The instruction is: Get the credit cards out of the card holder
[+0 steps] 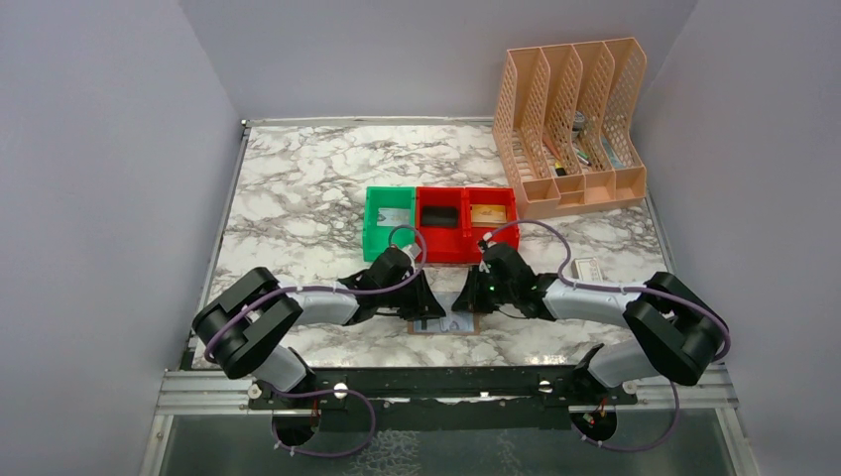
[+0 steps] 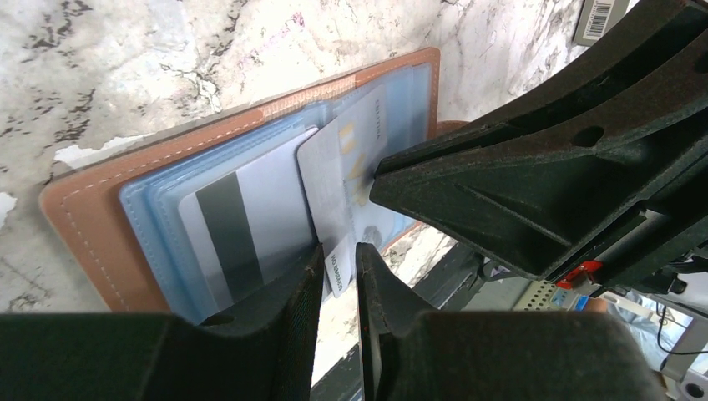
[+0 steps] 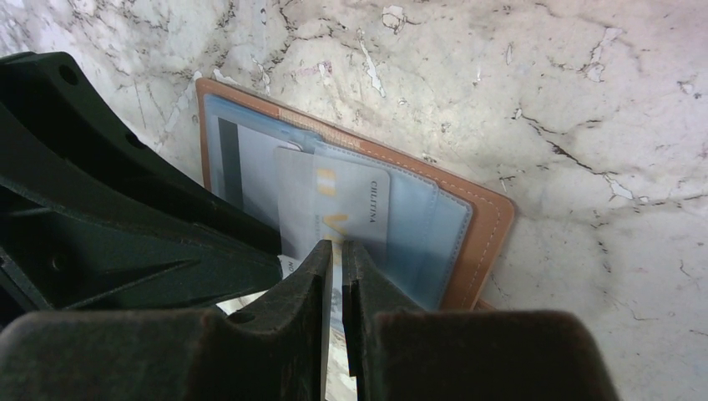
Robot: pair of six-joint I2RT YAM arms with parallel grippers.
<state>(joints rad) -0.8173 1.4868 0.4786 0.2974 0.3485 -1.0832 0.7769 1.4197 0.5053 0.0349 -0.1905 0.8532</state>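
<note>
Top view: lilac-grey walls (image 1: pixel 99 149) box in a white, grey-veined marble bench (image 1: pixel 298 188). The flat brown leather-like card holder (image 1: pixel 446 325) lies open near its front edge.

Left wrist: the left tool (image 2: pixel 339 248) stands slightly apart, with a silver-grey plastic card (image 2: pixel 330 167) slanting out of the holder into its gap.

Right wrist: the right tool (image 3: pixel 334 244) is nearly together at that card; clamped or not, I cannot tell.
</note>
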